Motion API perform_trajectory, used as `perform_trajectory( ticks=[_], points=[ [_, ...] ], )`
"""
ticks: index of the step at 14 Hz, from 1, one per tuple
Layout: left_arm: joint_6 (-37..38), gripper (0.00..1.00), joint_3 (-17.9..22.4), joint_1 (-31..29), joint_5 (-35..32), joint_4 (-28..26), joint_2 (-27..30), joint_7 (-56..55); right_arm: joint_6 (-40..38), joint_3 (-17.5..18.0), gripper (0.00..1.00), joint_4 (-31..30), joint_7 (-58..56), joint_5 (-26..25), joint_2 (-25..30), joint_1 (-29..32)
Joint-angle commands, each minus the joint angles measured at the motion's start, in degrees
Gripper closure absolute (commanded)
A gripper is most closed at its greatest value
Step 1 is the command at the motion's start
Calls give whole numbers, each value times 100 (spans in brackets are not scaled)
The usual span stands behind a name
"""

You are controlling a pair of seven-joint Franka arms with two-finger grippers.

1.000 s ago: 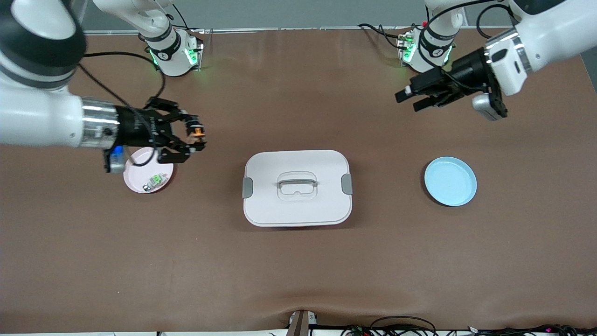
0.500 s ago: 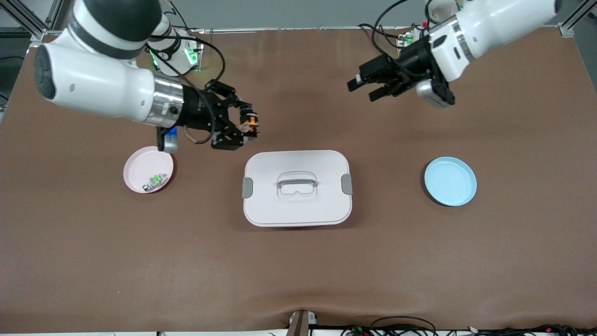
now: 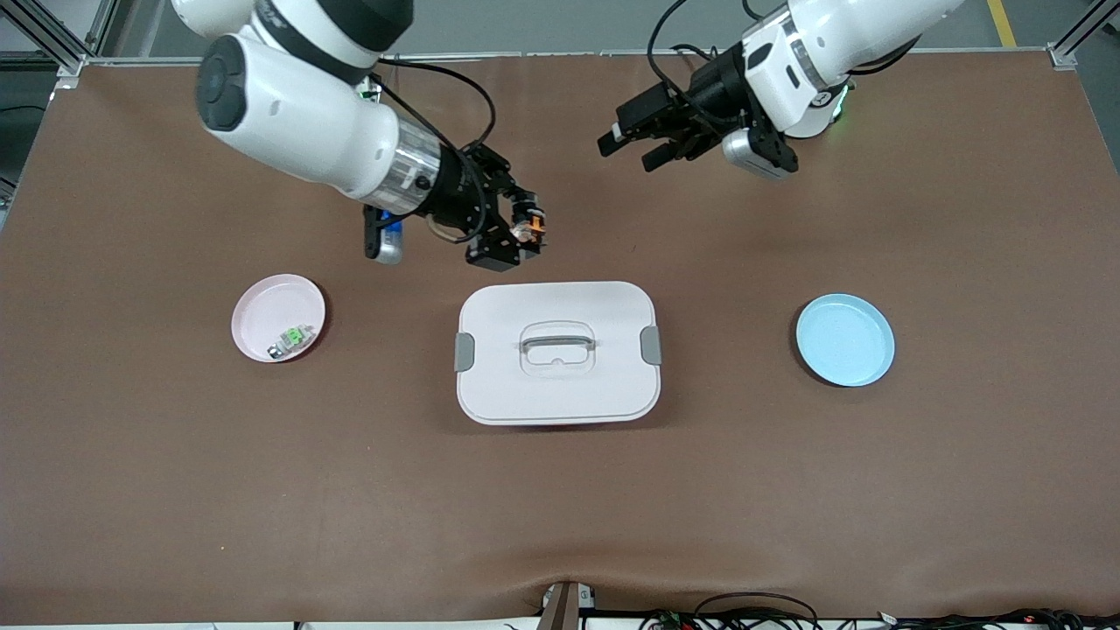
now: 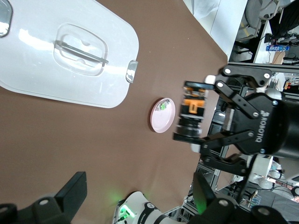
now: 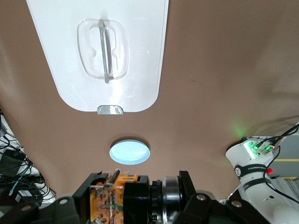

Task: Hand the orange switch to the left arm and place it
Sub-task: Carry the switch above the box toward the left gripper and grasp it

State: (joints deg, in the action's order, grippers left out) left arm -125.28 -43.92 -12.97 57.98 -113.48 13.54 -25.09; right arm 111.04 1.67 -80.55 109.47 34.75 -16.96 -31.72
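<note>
While your right claw (image 3: 525, 234) hangs over the brown worktop (image 3: 560, 490) just beside the white box (image 3: 557, 352), its fingers are clamped on the orange switch (image 3: 528, 225), which is up in the air with it. Your left claw (image 3: 632, 149) hangs over the worktop near the robots' bases with its fingers apart and nothing between them, pointing toward the switch. On the worktop you see the box between a pink dish (image 3: 278, 318) holding a green-topped switch (image 3: 296, 338) and a blue dish (image 3: 845, 339).
</note>
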Motion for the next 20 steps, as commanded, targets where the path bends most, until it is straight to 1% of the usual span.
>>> perform_trajectory(
  ticks=[1,3,4,6,8,10,14,16,17,20],
  points=[
    [-434,0,-335,-48,91,124,-220,-188,189,-62,100,83,258,-65,-71,-141],
    [-699,0,-494,-48,91,116,-360,-180,181,-62,100,92,329,-73,-71,-159],
    [-743,0,-512,-48,91,116,-413,-171,146,-53,100,74,329,-82,-62,-159],
    [-761,0,-512,-39,-23,177,-658,-31,163,-62,100,-153,373,-82,34,-281],
    [-761,0,-521,-13,-303,440,-1010,22,146,-71,100,-189,504,-91,96,-361],
    [-761,0,-529,22,-568,607,-1248,13,172,-62,100,-312,575,-222,201,-466],
    [-840,0,-556,127,-604,625,-1380,22,278,-62,100,-295,812,-232,202,-625],
    [-840,0,-556,154,-805,625,-1433,22,286,-62,100,-277,821,-232,210,-616],
    [-849,0,-556,250,-823,617,-1451,22,287,-62,100,-269,830,-214,202,-616],
    [-858,0,-556,286,-824,581,-1469,31,286,-71,100,-207,987,-161,193,-590]
  ],
)
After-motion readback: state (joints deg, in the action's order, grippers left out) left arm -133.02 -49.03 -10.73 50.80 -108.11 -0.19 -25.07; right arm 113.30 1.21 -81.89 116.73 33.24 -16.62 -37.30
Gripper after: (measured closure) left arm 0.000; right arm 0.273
